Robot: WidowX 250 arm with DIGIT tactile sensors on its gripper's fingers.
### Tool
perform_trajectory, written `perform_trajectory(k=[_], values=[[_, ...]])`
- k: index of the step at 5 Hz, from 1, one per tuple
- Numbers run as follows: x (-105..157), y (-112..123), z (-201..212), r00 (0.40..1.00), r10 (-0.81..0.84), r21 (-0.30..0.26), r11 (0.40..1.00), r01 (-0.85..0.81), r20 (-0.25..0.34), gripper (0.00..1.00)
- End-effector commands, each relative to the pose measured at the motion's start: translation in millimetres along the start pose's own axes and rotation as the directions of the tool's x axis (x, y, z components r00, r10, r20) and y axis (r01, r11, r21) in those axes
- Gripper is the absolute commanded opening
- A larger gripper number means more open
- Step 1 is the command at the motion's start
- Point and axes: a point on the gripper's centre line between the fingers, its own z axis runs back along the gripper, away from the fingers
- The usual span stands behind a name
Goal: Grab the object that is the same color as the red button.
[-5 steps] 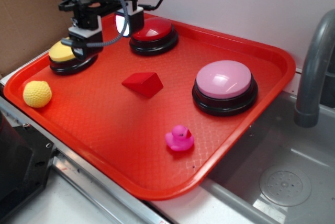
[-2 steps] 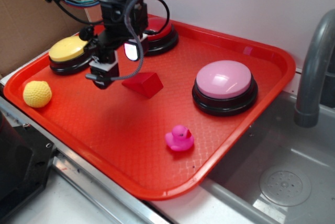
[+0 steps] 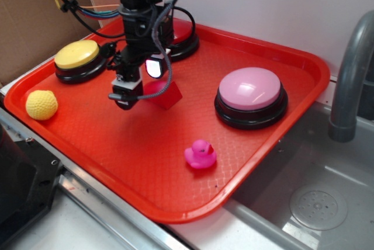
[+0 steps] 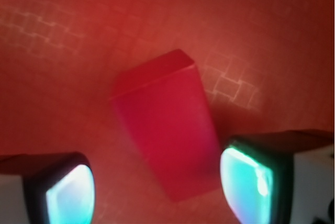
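The object, a small matte red wedge (image 3: 167,94) (image 4: 166,129), lies on the red tray (image 3: 274,145) near its middle. My gripper (image 3: 140,85) (image 4: 157,191) hangs open just above it. In the wrist view the wedge's near end sits between the two glowing fingertips (image 4: 246,182), closer to the right one and touching neither. The red button (image 3: 184,36) stands at the tray's back, mostly hidden behind my arm.
On the tray also stand a yellow-topped button (image 3: 76,55) at the left, a pink-topped button (image 3: 251,89) at the right, a yellow dimpled ball (image 3: 41,104) and a pink duck (image 3: 200,154). A grey faucet (image 3: 350,75) and sink (image 3: 315,206) lie to the right.
The gripper has moved a little sideways and come down over the wedge. The wedge and the other things have stayed put.
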Motion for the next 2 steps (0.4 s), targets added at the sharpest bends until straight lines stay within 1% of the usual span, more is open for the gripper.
perform_trajectory(k=[1,2], values=[[4,6,0,1.000,-0.001,0.018,1.000,0.001,-0.001,1.00],[12,-1,-13,0.999,-0.017,0.000,1.000,0.017,-0.038,0.00]])
